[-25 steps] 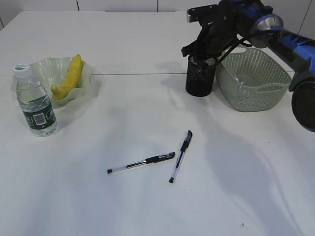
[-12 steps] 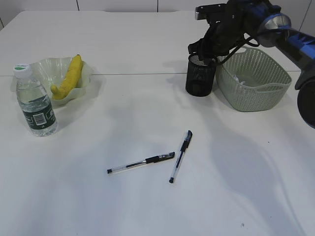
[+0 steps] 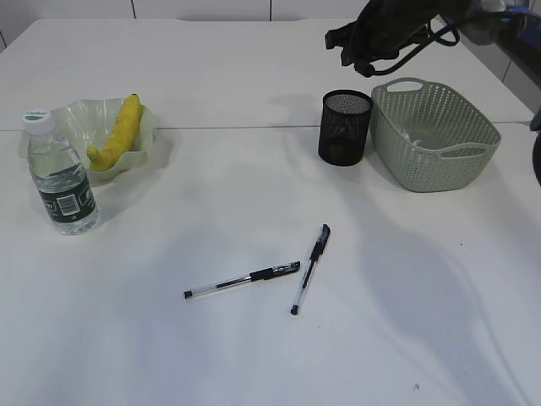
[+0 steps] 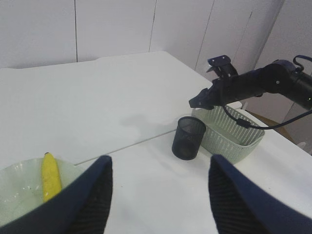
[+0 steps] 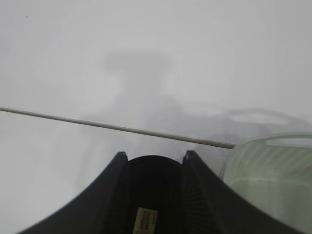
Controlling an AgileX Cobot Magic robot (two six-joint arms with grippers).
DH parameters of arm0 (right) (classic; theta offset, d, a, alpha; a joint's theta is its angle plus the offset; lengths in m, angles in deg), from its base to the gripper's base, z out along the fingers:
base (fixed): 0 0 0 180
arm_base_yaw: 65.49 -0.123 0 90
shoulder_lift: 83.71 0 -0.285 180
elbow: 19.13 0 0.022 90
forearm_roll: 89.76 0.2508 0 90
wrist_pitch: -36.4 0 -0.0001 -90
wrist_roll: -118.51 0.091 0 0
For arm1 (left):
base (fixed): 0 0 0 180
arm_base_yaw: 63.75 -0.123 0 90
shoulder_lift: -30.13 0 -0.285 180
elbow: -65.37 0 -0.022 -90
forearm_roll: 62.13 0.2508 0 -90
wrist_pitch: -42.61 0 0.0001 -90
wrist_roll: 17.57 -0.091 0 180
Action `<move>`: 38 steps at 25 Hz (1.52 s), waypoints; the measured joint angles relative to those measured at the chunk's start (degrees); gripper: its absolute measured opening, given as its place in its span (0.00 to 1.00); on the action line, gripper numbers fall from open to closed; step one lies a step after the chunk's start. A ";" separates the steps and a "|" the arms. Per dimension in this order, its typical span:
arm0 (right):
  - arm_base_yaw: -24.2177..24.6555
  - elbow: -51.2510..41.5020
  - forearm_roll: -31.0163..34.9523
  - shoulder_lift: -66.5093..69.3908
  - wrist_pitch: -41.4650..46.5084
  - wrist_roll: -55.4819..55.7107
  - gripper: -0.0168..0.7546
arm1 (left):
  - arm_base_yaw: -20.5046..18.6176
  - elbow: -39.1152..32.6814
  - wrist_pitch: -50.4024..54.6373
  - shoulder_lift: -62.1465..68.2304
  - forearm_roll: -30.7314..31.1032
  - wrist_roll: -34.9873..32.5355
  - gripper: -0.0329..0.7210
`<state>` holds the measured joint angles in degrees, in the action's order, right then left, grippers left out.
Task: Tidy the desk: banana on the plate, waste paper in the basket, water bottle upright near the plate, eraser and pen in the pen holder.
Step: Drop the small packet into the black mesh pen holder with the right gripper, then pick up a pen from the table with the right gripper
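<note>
Above the pen holder [image 3: 346, 127] at the far right of the desk [image 3: 254, 355], the right gripper [image 5: 154, 158] hangs with its fingers parted and nothing between them; its wrist view looks at a slant down into the black mesh cup, where a small pale block that may be the eraser [image 5: 142, 220] lies at the bottom. The left gripper [image 4: 158, 180] is open and empty too, held high over the left side of the desk.

The banana [image 3: 118, 131] lies on the plate [image 3: 80, 118], and the water bottle [image 3: 61, 178] stands upright just beside that plate. Something pale rests inside the basket [image 3: 435, 135], probably the waste paper, though it is too small to be sure. Two pens [image 3: 243, 281] lie flat near the middle of the desk, well apart from the holder, their capped ends close together; these look like the work left.

The risks come from those pens. They are thin and flat on the surface, so a grasp that comes down too shallow could slip off, and one too deep could jam the fingertips into the desk. Their near ends sit so close that closing on one may nudge or drag the other. The holder is light and narrow: a pen brought in tilted could catch the rim and tip it toward the basket
</note>
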<state>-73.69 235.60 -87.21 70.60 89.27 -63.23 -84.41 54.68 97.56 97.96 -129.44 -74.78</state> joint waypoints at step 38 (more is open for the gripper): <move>0.03 -5.65 -1.66 -48.78 20.06 -6.63 0.38 | 0.00 1.74 -15.17 -1.83 -4.65 -2.02 0.58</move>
<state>-73.66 229.95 -88.87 21.82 109.33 -69.86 -84.41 56.42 82.39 96.13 -134.09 -76.80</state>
